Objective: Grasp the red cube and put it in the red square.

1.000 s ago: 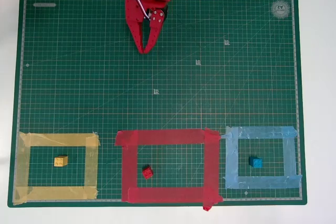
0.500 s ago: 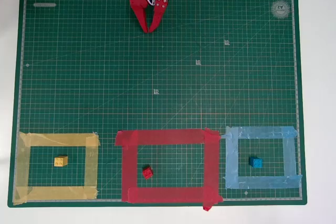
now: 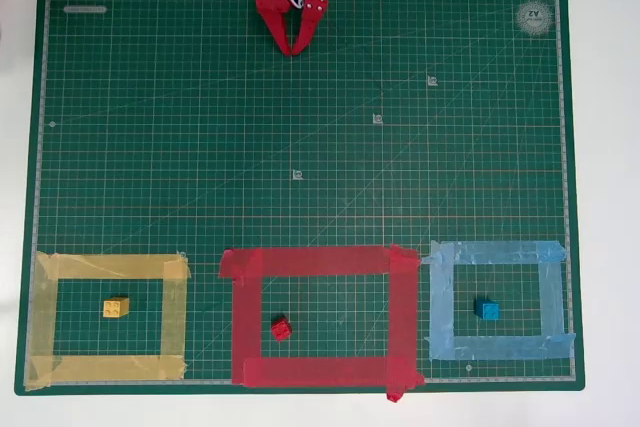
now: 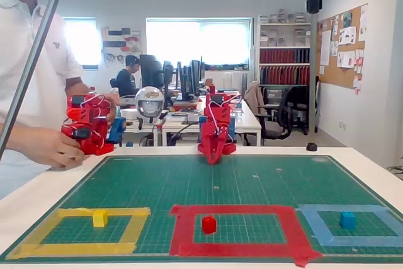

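Note:
The red cube [image 3: 282, 328] [image 4: 209, 224] rests on the mat inside the red square [image 3: 320, 262] [image 4: 234, 210], in its lower left part in the overhead view. My red gripper [image 3: 294, 48] [image 4: 213, 159] hangs at the far edge of the mat, fingers pointing down and pressed together, shut with nothing in it. It is far from the cube.
A yellow block [image 3: 116, 307] lies inside a yellow tape frame [image 3: 110, 267], and a blue block [image 3: 487, 310] inside a light blue tape frame [image 3: 495, 252]. All sit on a green cutting mat [image 3: 150, 127]. A person stands at the left in the fixed view.
My gripper has drawn back toward the mat's far edge and stayed shut. The cube has not moved.

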{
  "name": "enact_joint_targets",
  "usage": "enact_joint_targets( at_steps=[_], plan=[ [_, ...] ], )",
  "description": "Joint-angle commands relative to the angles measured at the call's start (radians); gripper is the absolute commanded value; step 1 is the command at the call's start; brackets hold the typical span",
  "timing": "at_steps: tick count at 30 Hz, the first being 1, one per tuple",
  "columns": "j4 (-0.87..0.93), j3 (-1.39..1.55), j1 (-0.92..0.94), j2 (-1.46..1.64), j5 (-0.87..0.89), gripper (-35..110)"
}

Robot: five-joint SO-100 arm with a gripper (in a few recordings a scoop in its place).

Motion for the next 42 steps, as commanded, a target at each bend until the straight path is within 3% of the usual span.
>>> enact_joint_targets(
  at_steps=[1, 42],
  plan=[
    [0.023, 0.006, 0.003, 0.015, -0.023, -1],
    [0.018, 0.006, 0.015, 0.037, -0.014, -1]
  ],
)
